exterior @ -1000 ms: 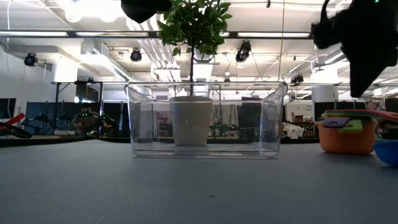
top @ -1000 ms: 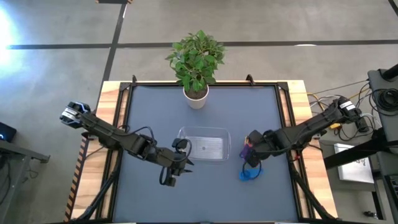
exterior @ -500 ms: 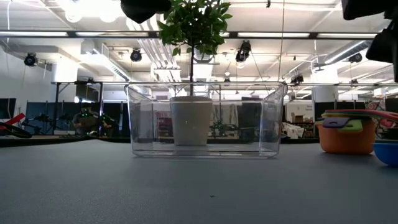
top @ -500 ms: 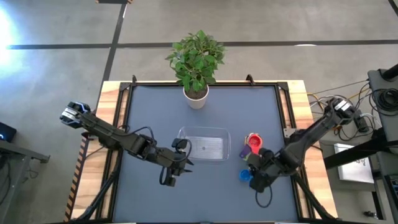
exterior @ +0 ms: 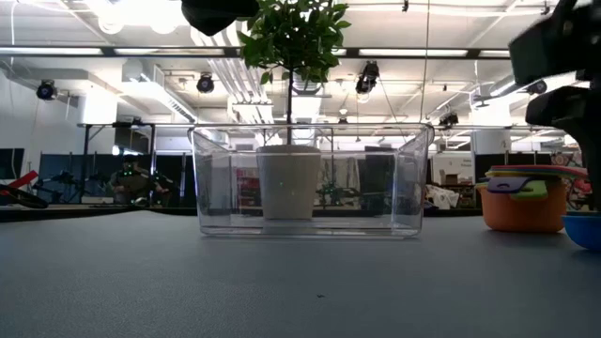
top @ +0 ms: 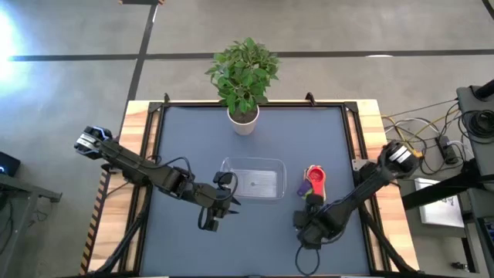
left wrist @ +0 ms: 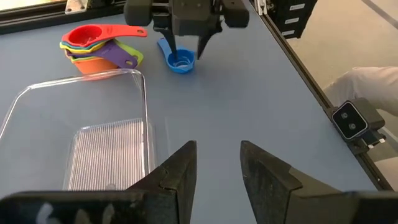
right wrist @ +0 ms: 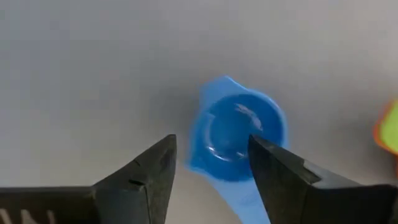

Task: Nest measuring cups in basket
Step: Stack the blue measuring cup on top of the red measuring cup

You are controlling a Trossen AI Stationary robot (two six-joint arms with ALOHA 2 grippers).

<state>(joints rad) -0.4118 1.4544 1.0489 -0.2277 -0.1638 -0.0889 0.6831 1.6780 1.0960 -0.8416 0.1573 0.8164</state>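
From above I see the basket sitting clear and empty-looking in the middle of the table, in front of the potted plant. My left gripper waits just beside the basket's near left corner. The stack of measuring cups, red on top, stands to the basket's right, outside it. My right gripper is low over the table just in front of that stack, and its body hides the blue cup from this angle

At table height the basket stands centre with the white pot showing through it. At the right edge I see the stack, orange at the bottom with purple, green and red handles above, and a sliver of the blue cup on the table beside it

Through the left wrist camera my own fingers stand slightly parted with nothing between them. Beyond, the basket is empty, the stack sits apart from it, and the right gripper hangs directly over the blue cup, fingers on either side of it

Through the right wrist camera the fingers are parted and hold nothing; the blue cup lies mouth-up on the table in line with the gap
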